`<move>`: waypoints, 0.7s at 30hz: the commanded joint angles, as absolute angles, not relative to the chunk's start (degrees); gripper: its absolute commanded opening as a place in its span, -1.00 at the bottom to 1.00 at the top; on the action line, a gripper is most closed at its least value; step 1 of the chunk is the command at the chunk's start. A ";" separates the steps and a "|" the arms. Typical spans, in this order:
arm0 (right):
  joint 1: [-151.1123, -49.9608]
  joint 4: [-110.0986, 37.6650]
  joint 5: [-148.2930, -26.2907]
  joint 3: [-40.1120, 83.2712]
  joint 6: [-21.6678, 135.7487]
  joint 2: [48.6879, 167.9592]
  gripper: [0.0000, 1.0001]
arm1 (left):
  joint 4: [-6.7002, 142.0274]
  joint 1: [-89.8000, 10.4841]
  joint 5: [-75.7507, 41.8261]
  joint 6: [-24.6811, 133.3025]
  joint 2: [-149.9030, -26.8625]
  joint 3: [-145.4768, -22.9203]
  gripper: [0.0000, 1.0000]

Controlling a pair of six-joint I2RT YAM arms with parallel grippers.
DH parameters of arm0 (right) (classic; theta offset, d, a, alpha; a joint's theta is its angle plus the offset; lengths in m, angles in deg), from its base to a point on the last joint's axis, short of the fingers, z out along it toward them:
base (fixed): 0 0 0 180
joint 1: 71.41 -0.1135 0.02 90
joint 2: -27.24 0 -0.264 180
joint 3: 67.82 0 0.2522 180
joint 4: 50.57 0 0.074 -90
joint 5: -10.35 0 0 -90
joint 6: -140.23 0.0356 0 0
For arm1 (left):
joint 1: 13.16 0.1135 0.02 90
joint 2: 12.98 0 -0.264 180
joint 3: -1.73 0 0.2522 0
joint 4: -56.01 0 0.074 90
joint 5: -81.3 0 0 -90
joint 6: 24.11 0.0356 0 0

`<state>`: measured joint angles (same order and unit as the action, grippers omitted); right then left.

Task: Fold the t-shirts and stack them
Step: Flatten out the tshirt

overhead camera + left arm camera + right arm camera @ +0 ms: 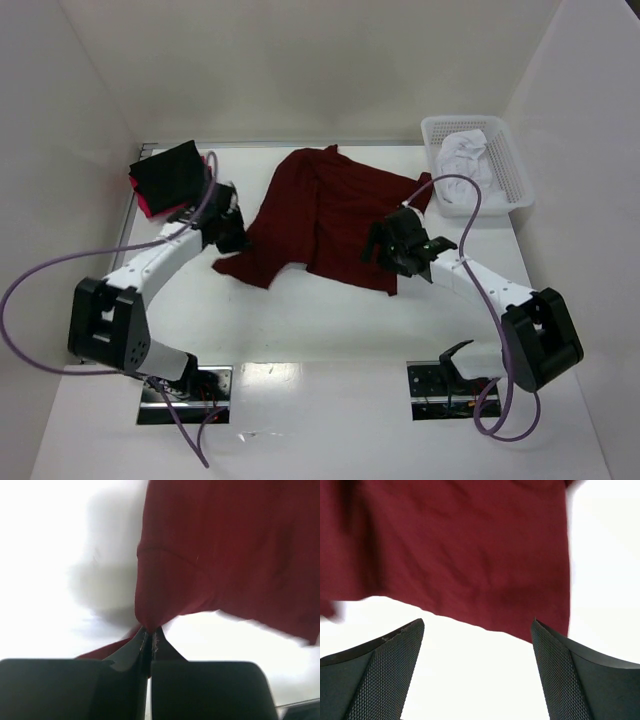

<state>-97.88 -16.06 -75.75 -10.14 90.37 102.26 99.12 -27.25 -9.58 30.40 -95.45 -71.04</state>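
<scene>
A large dark maroon t-shirt [335, 215] lies crumpled across the middle of the table. My left gripper [232, 238] is shut on its left edge, a pinch of maroon cloth [150, 620] caught between the closed jaws [150, 632]. That corner is drawn out to the left. My right gripper [385, 252] hovers open at the shirt's lower right hem [485, 610], nothing between its fingers. A folded black t-shirt [170, 172] rests on a folded pink one [143, 205] at the back left.
A white basket [508, 170] with white cloth [462, 155] inside stands at the back right. White walls close in the table on the left, back and right. Purple cables loop off both arms.
</scene>
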 commanded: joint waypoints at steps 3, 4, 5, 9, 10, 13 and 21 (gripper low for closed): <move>-97.95 -15.81 -73.94 -14.19 94.17 96.56 0.83 | 105.30 -15.83 -12.59 37.12 -87.09 -76.80 -1.00; -97.95 -15.51 -73.77 -14.67 94.47 95.93 0.83 | 105.83 -14.97 -13.14 37.58 -86.60 -76.80 -1.00; -97.95 -15.28 -73.76 -14.94 94.70 95.62 0.83 | 106.06 -14.32 -13.44 37.59 -86.37 -76.80 -1.00; -97.95 -15.40 -73.88 -16.70 95.45 95.62 0.83 | 106.07 -14.04 -15.13 38.82 -86.37 -74.28 -1.00; -97.95 -15.80 -74.29 -17.44 95.92 95.52 0.83 | 106.07 -14.04 -15.81 38.82 -86.37 -73.73 -1.00; -97.95 -16.51 -75.60 -18.72 96.54 94.57 0.78 | 105.55 -14.04 -16.96 39.35 -86.37 -73.03 -1.00; -105.42 -17.73 -76.14 -19.87 100.09 95.48 0.76 | 104.48 -14.04 -19.42 39.96 -87.51 -73.03 -0.99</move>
